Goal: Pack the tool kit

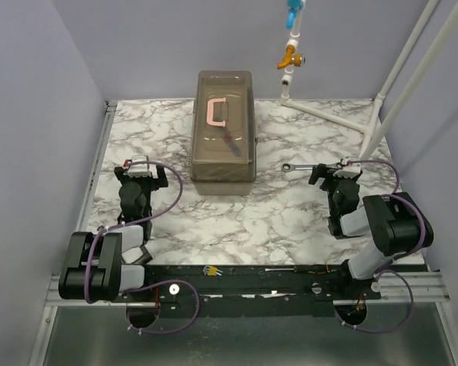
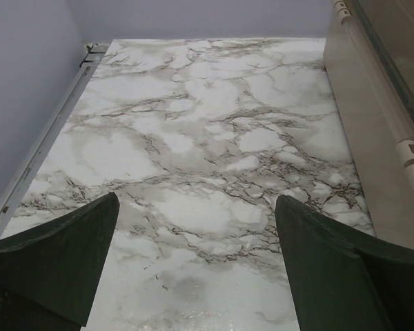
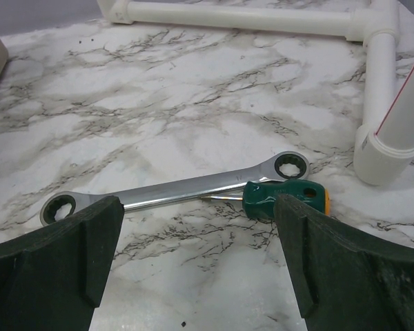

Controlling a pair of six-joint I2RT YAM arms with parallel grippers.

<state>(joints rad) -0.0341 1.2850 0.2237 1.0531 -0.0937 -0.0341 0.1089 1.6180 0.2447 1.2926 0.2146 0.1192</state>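
Both grippers open and holding nothing; tools still lying out on the white-and-grey marble worktop (image 1: 290, 213).

The translucent brown plastic toolbox with a pink handle (image 1: 223, 126) sits lid down at the middle of the far edge. The left gripper (image 2: 196, 207) has its jaws spread over bare marble near the left edge, with the toolbox wall just to its right. The right gripper (image 3: 196, 207), jaws also spread, sits low by the right edge, just short of the silver double-ring wrench (image 3: 172, 186). The green-handled screwdriver with an orange cap (image 3: 286, 198) lies flat against the wrench's right ring end, near the white PVC pipe frame (image 3: 379, 103) in the far right corner.
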